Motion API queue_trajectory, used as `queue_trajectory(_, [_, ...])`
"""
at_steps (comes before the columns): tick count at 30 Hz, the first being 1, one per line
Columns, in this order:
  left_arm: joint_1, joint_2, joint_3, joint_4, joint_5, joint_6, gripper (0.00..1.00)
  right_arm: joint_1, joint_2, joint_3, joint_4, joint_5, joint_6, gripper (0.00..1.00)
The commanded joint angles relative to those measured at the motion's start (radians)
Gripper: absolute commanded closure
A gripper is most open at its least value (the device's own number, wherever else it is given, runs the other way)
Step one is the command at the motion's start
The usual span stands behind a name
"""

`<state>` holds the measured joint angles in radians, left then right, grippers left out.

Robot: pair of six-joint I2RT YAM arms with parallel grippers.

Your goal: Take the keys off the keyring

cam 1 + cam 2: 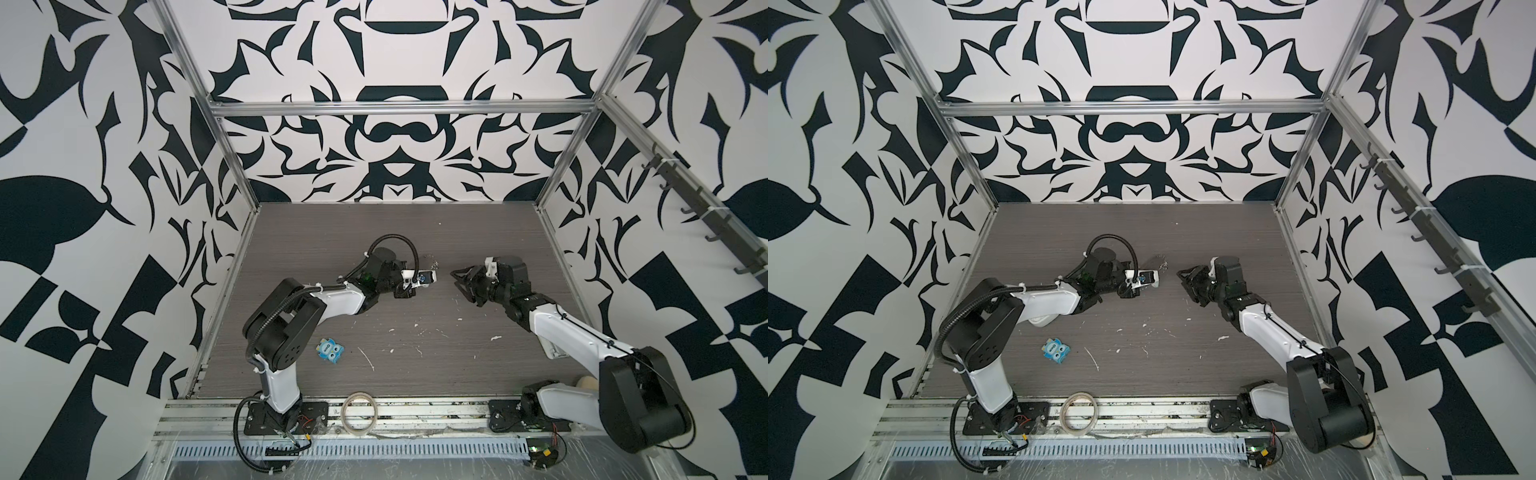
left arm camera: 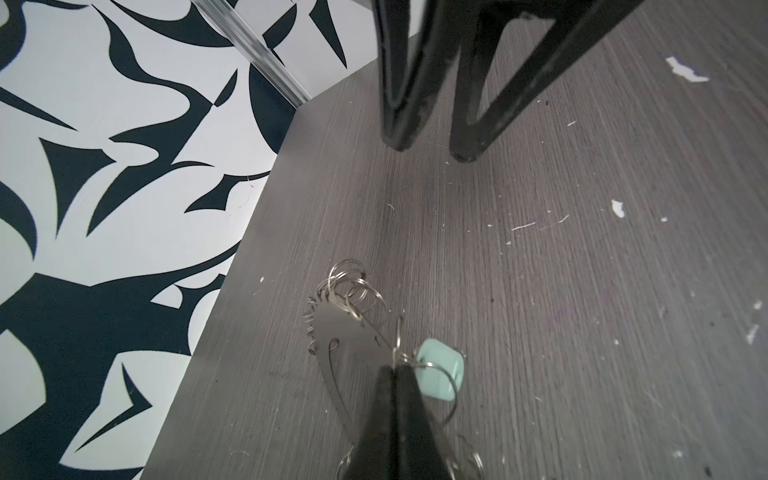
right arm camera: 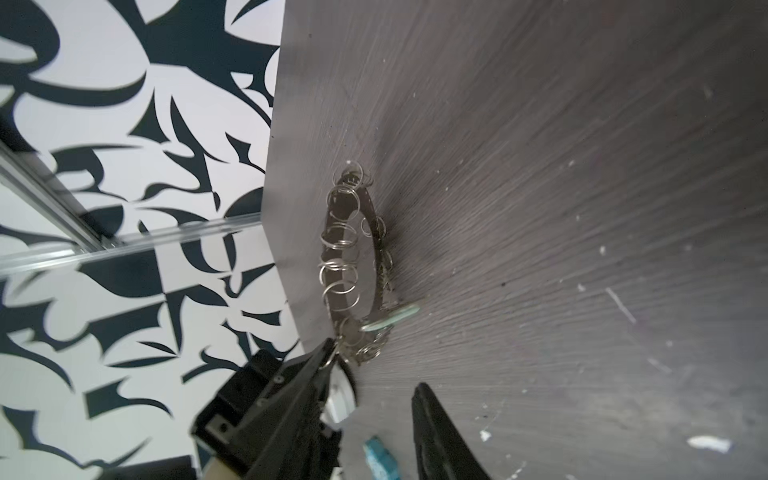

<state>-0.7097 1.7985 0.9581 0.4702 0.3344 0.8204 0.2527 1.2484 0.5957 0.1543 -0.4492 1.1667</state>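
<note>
The left claw (image 2: 394, 369) is clamped shut on the rim of the keyring (image 2: 332, 328), holding it on edge over the counter (image 2: 540, 291); the key's mint tag (image 2: 441, 370) hangs beside the pinch; the right claw (image 2: 430, 149) faces it, partly open and empty; next, I judge, it must close precisely on the tag; print on the blue toy (image 1: 328, 351) is unreadable.

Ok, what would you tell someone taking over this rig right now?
Left gripper: shut on the keyring, holding it on edge.
Right gripper: open, empty, facing the keyring but apart from it.
Mint key tag: hanging on the keyring, right beside the left gripper's tips.
Done: keyring gripped.
Left: take the tag and its key off the keyring.
</note>
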Motion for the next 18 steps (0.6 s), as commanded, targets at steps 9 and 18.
queue_trajectory(9, [0.027,-0.096,0.089,-0.262,0.045,-0.07,1.0,0.126,-0.017,-0.106,0.308,0.04,-0.966,0.53])
queue_trajectory(18, [0.041,-0.139,0.152,-0.424,0.049,-0.047,1.0,0.171,-0.115,-0.051,0.206,0.009,-1.454,0.62])
